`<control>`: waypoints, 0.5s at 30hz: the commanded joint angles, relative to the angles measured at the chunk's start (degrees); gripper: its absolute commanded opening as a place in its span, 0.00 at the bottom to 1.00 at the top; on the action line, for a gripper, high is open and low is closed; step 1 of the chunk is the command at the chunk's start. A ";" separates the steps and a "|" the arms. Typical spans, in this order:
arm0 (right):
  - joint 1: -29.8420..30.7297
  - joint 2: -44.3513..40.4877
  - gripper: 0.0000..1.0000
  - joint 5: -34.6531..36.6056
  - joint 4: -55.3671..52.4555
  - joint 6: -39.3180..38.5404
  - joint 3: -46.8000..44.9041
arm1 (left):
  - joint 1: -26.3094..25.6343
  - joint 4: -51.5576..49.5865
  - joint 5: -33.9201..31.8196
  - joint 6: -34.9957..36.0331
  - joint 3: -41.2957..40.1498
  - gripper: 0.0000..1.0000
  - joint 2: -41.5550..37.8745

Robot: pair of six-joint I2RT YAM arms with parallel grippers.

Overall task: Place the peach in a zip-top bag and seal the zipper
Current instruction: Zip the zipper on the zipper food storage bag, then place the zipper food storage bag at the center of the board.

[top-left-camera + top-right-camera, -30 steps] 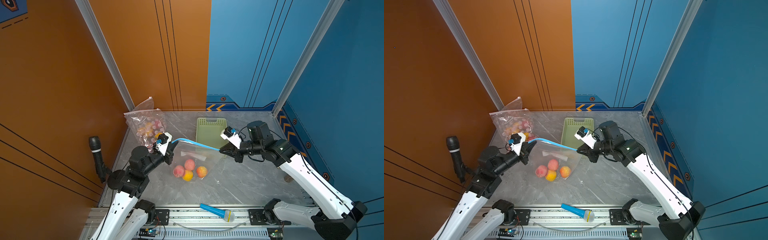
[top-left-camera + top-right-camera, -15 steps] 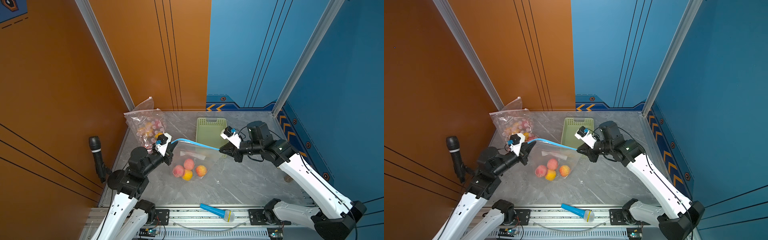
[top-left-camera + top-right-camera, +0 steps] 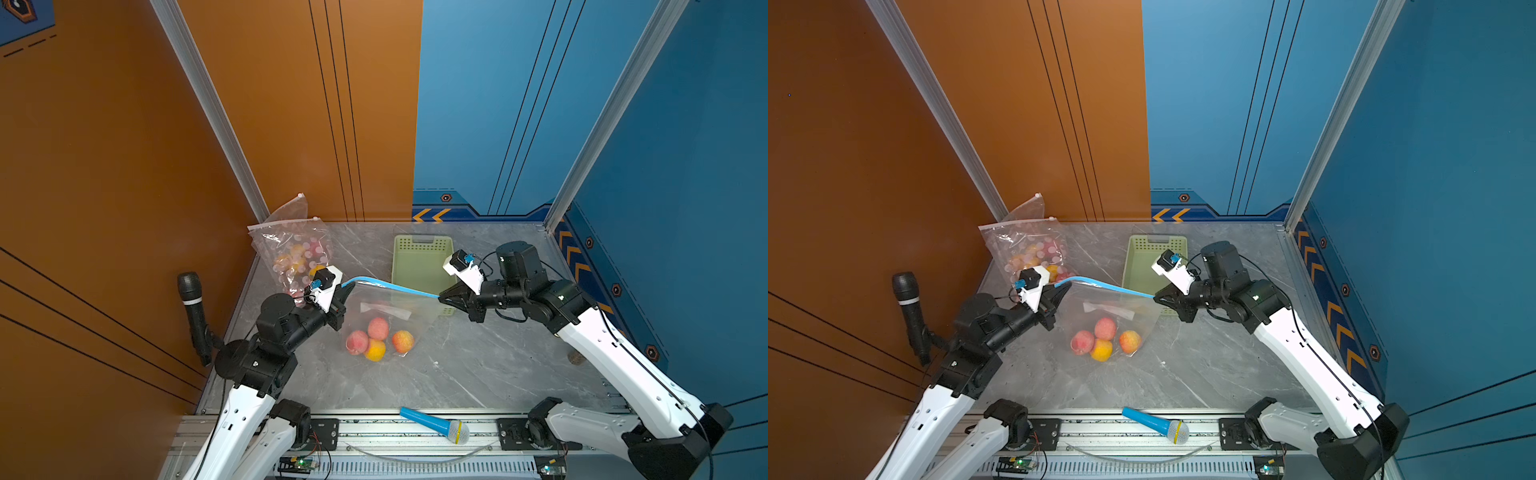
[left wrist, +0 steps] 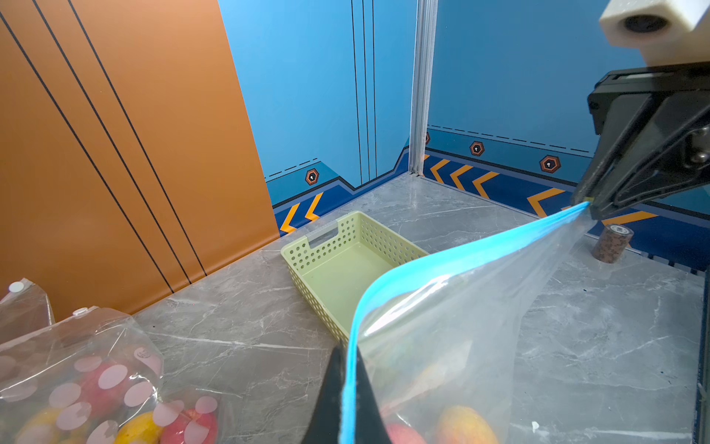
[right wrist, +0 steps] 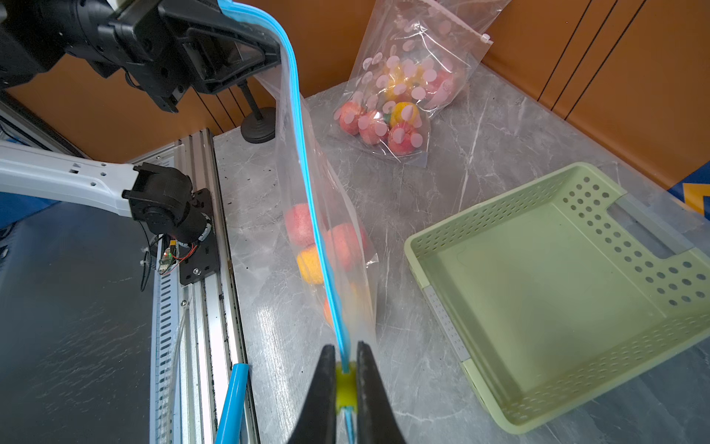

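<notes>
Both arms are raised over the worktop point(image 3: 478, 365), with the zip-top bag point(image 3: 386, 307) stretched between them.

The left gripper point(image 3: 347, 291) is clamped narrow on one end of the blue zipper strip point(image 3: 390, 286). In the left wrist view its fingers point(image 4: 334, 388) pinch the strip flat.

The right gripper point(image 3: 441, 297) is at the opposite end. In the right wrist view its jaws stand nearly together, pressed on the yellow slider point(image 5: 344, 384) from both sides.

The strip runs taut from gripper to gripper and bows upward near the left end. From the slider onward it reads as one line. Close to the left gripper we cannot tell whether the two halves meet.

There are four peaches point(image 3: 377, 338) inside the bag, bunched at its bottom. The bag's lower edge rests on the worktop, near the middle.

The green perforated basket point(image 3: 419, 257) sits behind the bag, and nothing shows inside it. A second, dotted bag point(image 3: 291, 253) of fruit leans in the corner behind the left arm.

A blue microphone point(image 3: 434, 424) lies on the front rail. A black microphone point(image 3: 193, 307) stands on its stand at the left edge.
</notes>
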 commanded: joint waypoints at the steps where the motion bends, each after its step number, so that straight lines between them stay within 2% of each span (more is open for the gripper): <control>1: -0.94 -1.99 0.37 0.43 0.22 2.74 -0.33 | 1.79 -1.35 -3.77 -1.37 1.57 0.00 0.54; 2: -0.97 -2.17 0.51 0.31 0.67 3.39 -0.28 | 1.77 -2.17 -3.90 -2.04 2.51 0.00 0.77; 3: -0.87 -2.64 0.72 0.04 1.63 4.33 -0.27 | 1.77 -3.14 -3.76 -2.82 3.64 0.00 1.03; 4: -0.86 -3.09 0.83 -0.25 3.01 5.72 -0.60 | 1.77 -4.07 -3.55 -3.67 4.45 0.00 1.17; 7: -0.68 -4.23 0.91 -1.03 4.83 7.64 -1.47 | 1.77 -6.28 -4.85 -6.15 7.51 0.00 1.06; 9: -0.59 -5.02 0.94 0.88 5.19 8.52 -1.87 | 1.77 -8.70 -7.59 -8.19 9.85 0.00 1.07; 10: -0.59 -5.91 0.99 2.44 5.67 9.21 -2.25 | 1.83 -10.40 -10.01 -9.82 11.48 0.00 1.13; 15: -0.59 -10.79 1.00 15.38 9.16 15.27 -4.64 | 1.77 -18.40 -18.59 -13.77 21.35 0.00 2.82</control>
